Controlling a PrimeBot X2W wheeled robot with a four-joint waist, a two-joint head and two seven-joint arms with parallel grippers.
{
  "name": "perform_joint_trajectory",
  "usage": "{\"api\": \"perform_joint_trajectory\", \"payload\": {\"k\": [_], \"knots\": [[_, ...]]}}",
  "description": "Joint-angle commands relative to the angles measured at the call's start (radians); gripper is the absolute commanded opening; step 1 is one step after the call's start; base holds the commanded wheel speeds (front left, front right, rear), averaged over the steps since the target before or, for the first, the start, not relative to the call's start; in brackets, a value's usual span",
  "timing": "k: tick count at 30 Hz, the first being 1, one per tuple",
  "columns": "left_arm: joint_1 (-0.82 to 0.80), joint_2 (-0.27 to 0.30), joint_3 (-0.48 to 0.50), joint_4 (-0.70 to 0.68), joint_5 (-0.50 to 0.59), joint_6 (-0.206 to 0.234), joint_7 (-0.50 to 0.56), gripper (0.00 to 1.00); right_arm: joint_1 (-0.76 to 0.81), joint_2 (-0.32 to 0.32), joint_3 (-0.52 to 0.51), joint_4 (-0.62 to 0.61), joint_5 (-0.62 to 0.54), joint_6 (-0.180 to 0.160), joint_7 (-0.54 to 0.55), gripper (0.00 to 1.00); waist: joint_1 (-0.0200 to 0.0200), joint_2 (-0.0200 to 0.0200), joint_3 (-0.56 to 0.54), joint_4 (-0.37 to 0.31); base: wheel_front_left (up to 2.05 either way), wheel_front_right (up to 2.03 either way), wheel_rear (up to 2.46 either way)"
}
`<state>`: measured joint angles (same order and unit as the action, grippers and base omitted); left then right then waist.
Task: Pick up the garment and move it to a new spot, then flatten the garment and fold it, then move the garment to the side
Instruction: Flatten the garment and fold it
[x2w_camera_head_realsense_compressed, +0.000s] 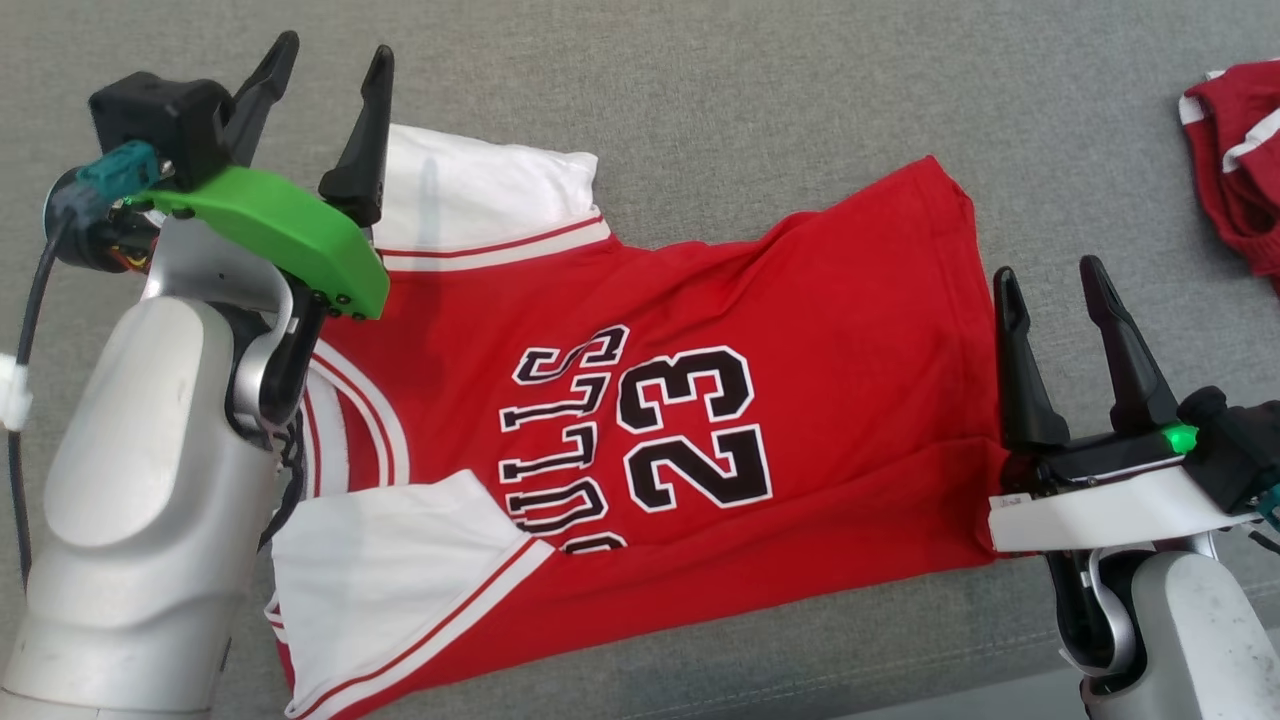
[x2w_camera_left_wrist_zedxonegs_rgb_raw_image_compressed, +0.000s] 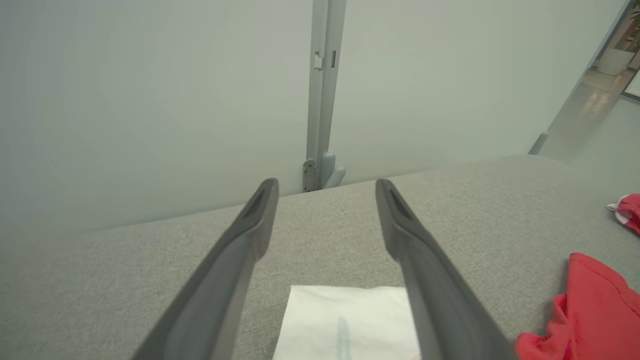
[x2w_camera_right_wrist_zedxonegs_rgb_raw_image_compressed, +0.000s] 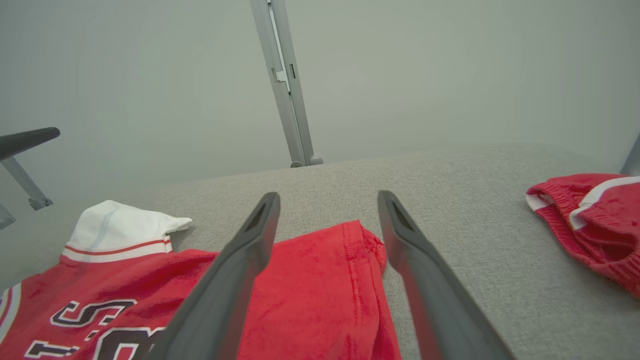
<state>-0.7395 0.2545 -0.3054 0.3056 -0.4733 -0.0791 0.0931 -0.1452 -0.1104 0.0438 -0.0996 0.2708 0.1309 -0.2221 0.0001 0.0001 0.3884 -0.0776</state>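
Note:
A red jersey with white sleeves and the number 23, the garment (x2w_camera_head_realsense_compressed: 700, 400), lies partly folded on the grey cushioned surface, collar toward the left. My left gripper (x2w_camera_head_realsense_compressed: 330, 55) hovers open above the far white sleeve (x2w_camera_left_wrist_zedxonegs_rgb_raw_image_compressed: 345, 320), nothing between its fingers. Over the hem at the right edge of the garment (x2w_camera_right_wrist_zedxonegs_rgb_raw_image_compressed: 320, 290) my right gripper (x2w_camera_head_realsense_compressed: 1050, 275) stands open and empty. Both grippers are apart from the cloth.
A second red-and-white piece of clothing (x2w_camera_head_realsense_compressed: 1235, 160) lies bunched at the far right (x2w_camera_right_wrist_zedxonegs_rgb_raw_image_compressed: 590, 220). The grey cushion (x2w_camera_head_realsense_compressed: 700, 80) extends behind the jersey to a pale wall with a metal post (x2w_camera_left_wrist_zedxonegs_rgb_raw_image_compressed: 320, 95).

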Motion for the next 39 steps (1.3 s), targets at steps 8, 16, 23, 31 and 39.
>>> {"api": "perform_joint_trajectory", "payload": {"k": [8,16,23,31,39], "knots": [[-0.141,0.007,-0.007,0.325,-0.061,-0.032,0.079,1.0,-0.048,0.008,0.016,0.043,0.009,0.0,-0.027,1.0,-0.0001,-0.0001,0.096,-0.073,0.0,0.0,0.0],[-0.188,-0.008,-0.018,0.45,-0.102,-0.043,0.11,0.0,-0.058,-0.001,0.004,0.072,0.017,0.0,-0.035,1.0,-0.0001,-0.0001,0.088,-0.06,0.0,0.0,0.0],[-0.204,-0.006,-0.046,0.447,-0.134,-0.051,0.086,0.0,-0.091,-0.029,-0.014,0.109,0.04,0.0,-0.026,1.0,-0.0001,-0.0001,0.072,-0.042,0.0,0.0,0.0],[-0.232,0.0,-0.085,0.393,-0.138,-0.052,0.033,0.0,-0.242,-0.126,0.028,0.219,0.095,0.0,0.015,1.0,-0.0001,-0.0001,0.099,-0.005,0.0,0.0,0.0],[-0.244,-0.012,-0.131,0.32,-0.127,-0.052,-0.005,0.0,-0.405,-0.196,0.146,0.407,0.187,0.0,0.056,1.0,-0.0001,-0.0001,0.15,0.054,0.0,0.0,0.0]]}}
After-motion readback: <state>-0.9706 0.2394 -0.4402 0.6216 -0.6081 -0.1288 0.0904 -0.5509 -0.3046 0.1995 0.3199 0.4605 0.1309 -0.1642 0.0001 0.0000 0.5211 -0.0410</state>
